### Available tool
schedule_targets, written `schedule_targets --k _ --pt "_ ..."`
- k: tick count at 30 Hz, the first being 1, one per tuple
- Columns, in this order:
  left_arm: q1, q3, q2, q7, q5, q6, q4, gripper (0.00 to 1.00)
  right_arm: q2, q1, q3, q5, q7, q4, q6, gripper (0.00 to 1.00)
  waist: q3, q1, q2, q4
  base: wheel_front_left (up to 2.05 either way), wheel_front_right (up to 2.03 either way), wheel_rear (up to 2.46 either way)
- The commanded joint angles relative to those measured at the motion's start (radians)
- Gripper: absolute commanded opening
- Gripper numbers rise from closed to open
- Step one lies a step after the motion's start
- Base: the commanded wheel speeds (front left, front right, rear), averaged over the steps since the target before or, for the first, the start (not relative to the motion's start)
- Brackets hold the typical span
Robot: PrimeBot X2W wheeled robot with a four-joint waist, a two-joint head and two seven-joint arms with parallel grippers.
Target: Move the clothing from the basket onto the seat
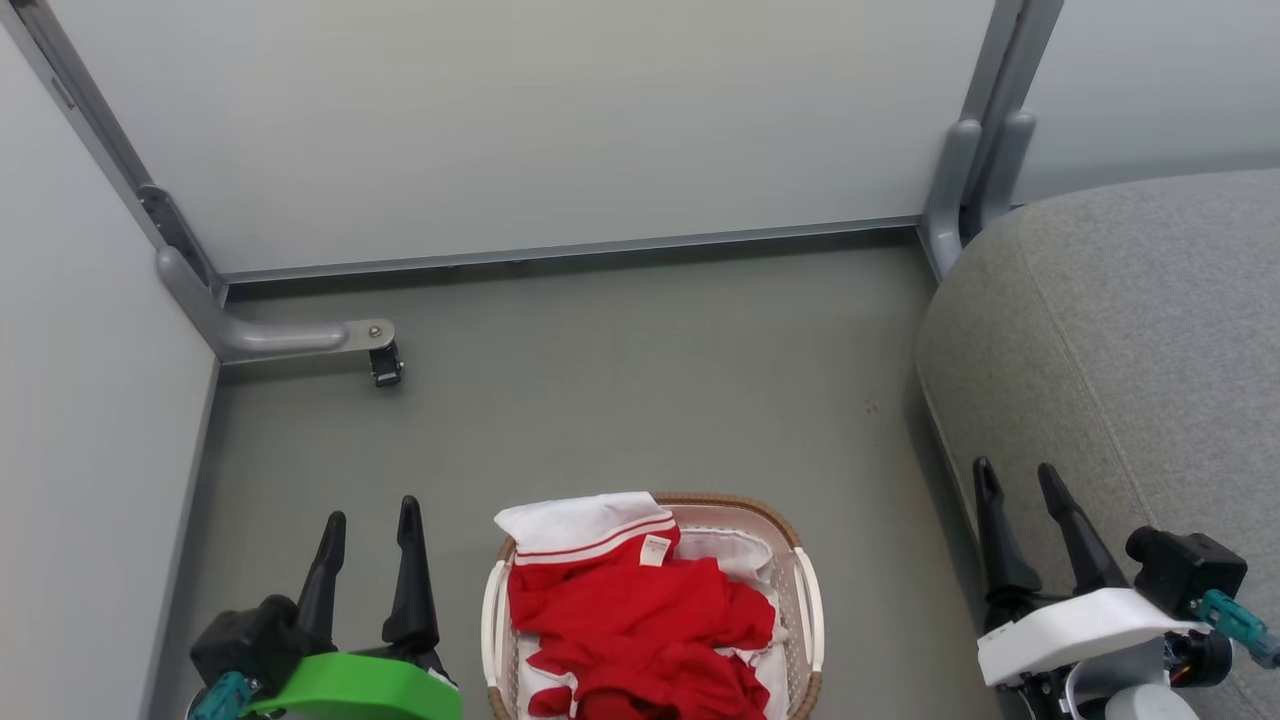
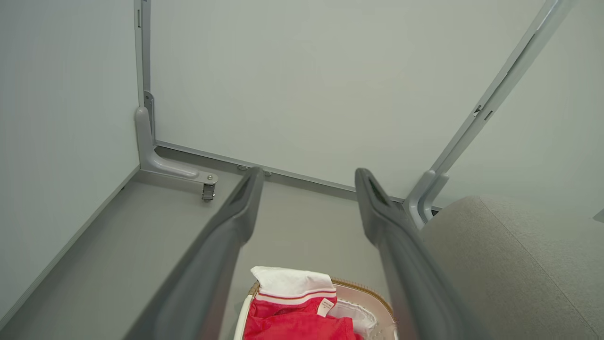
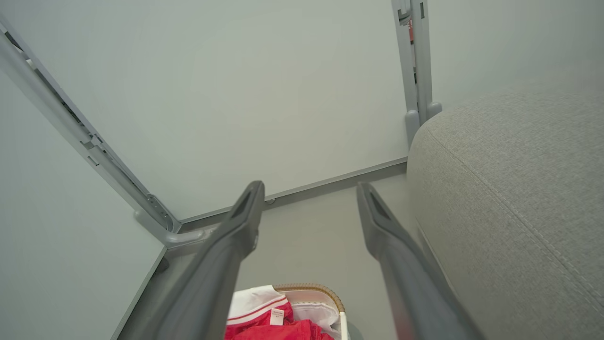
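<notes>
Grey floor (image 1: 620, 380) walled by pale partition panels (image 1: 550, 120).
Bright red thin sports clothing (image 1: 630, 610) with white trim fills the small white perforated brown-rimmed basket (image 1: 790, 538), lying between the left gripper (image 1: 372, 512) and right gripper (image 1: 1015, 468), both spread open and empty; the large grey fabric seat (image 1: 1130, 330) stands beside the right gripper.

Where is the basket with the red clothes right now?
In the head view, the basket sits on the grey floor at bottom centre, between the left gripper and the right gripper, with the grey seat off to its right.
</notes>
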Motion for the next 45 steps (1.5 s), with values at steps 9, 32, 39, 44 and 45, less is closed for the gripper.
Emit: schedule_targets --k 9,32,39,44,45 --pt "0.009 -0.008 0.007 -0.025 0.059 0.01 0.029 1.0 -0.006 0.009 0.003 -0.085 -0.027 -0.001 0.0 1.0 0.001 -0.0001 0.0 0.006 0.0 0.0 0.0" --pt "0.014 -0.029 0.008 -0.06 0.143 0.024 0.063 1.0 -0.008 0.019 0.013 -0.217 -0.063 0.004 0.0 1.0 0.002 -0.0001 0.0 0.017 0.0 0.0 0.0" --pt "0.013 -0.029 0.008 -0.06 0.142 0.02 0.07 1.0 -0.008 0.021 0.014 -0.213 -0.063 0.005 0.0 1.0 0.003 -0.0001 0.0 0.017 0.0 0.0 0.0" --pt "0.012 -0.028 0.008 -0.06 0.143 0.017 0.073 1.0 -0.008 0.023 0.013 -0.213 -0.063 0.003 0.0 1.0 0.005 -0.0001 0.0 0.017 0.0 0.0 0.0" --pt "0.012 -0.029 0.008 -0.06 0.144 0.016 0.073 1.0 -0.008 0.023 0.013 -0.213 -0.063 0.002 0.0 1.0 0.005 -0.0001 0.0 0.017 0.0 0.0 0.0"
